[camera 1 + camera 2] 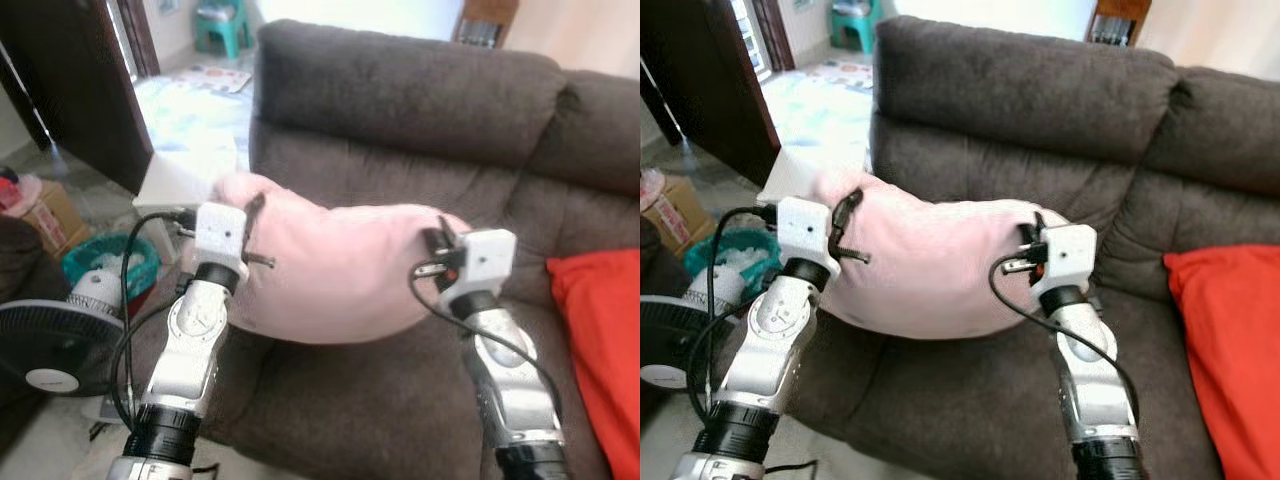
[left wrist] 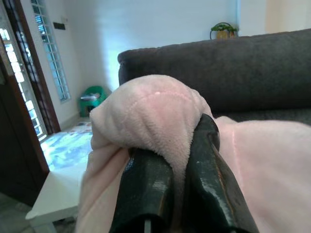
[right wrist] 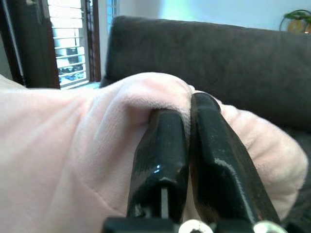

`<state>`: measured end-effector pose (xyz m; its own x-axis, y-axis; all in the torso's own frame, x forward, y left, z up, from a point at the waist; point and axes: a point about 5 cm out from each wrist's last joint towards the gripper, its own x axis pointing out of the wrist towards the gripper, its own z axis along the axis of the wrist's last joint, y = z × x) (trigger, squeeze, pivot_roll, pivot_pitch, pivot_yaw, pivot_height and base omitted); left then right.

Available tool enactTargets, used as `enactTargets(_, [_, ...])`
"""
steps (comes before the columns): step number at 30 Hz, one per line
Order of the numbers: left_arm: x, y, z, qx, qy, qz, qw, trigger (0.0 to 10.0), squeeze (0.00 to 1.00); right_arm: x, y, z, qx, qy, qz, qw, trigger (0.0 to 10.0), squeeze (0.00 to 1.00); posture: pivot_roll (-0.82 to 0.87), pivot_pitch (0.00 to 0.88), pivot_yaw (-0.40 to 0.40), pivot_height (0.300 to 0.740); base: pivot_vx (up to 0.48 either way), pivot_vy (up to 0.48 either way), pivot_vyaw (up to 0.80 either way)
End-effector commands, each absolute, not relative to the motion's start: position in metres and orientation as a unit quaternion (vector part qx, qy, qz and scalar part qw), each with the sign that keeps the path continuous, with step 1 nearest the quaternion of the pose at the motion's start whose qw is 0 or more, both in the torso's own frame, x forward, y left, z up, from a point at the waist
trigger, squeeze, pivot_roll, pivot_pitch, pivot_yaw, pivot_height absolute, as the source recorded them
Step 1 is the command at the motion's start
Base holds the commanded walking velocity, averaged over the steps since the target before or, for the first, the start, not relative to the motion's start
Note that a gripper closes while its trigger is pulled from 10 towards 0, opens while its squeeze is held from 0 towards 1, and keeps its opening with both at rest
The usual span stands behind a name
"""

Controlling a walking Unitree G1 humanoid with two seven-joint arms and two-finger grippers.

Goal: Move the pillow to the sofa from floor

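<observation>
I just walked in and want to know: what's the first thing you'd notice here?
The big pink pillow pops out first, held up over the seat of the dark brown sofa. The robot pinches it at both ends: the left hand grips one corner, the right hand the other. Next you'd spot the bright red cushion on the sofa to the robot's right.

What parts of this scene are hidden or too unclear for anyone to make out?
- Whether the pink pillow rests on the sofa seat: eye views, its own bulk hides its underside.
- Red cushion: cut by the right edge.
- Fan: cut by the left edge.
- Left gripper and right gripper fingertips: wrist views, sunk into fabric.
</observation>
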<state>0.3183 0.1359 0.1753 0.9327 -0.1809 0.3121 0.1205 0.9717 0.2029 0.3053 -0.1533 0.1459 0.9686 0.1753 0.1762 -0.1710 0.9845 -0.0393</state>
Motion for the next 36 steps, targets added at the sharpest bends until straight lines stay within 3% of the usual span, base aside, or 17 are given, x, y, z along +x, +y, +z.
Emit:
enactTargets(1, [0.318,0.13,0.189,0.086,-0.196,-0.094,0.972,10.0,0.0,0.309,-0.147,0.157,-0.03,-0.107,0.095,0.989,10.0,0.0,0.15,0.014,-0.058,0.74,0.0,0.0,0.0])
enactTargets(7, [0.318,0.125,0.178,0.043,-0.148,-0.128,0.98,10.0,0.0,0.32,-0.149,0.158,-0.066,-0.069,0.078,0.992,10.0,0.0,0.15,0.014,-0.058,0.74,0.0,0.0,0.0])
enactTargets(14, [0.309,0.098,0.158,0.026,-0.08,-0.238,0.968,10.0,0.0,0.333,-0.15,0.157,-0.114,-0.027,0.073,0.99,10.0,0.0,0.15,0.015,-0.064,0.74,0.0,0.0,0.0])
enactTargets(22, [0.305,0.087,0.167,-0.029,-0.071,-0.279,0.957,10.0,0.0,0.344,-0.141,0.166,-0.127,-0.016,0.09,0.988,10.0,0.0,0.14,0.021,-0.066,0.74,0.0,0.0,0.0])
enactTargets(36, [0.28,0.074,0.151,-0.013,0.017,-0.412,0.911,10.0,0.0,0.343,-0.112,0.173,-0.168,0.003,0.227,0.959,10.0,0.0,0.15,0.021,-0.074,0.74,0.0,0.0,0.0])
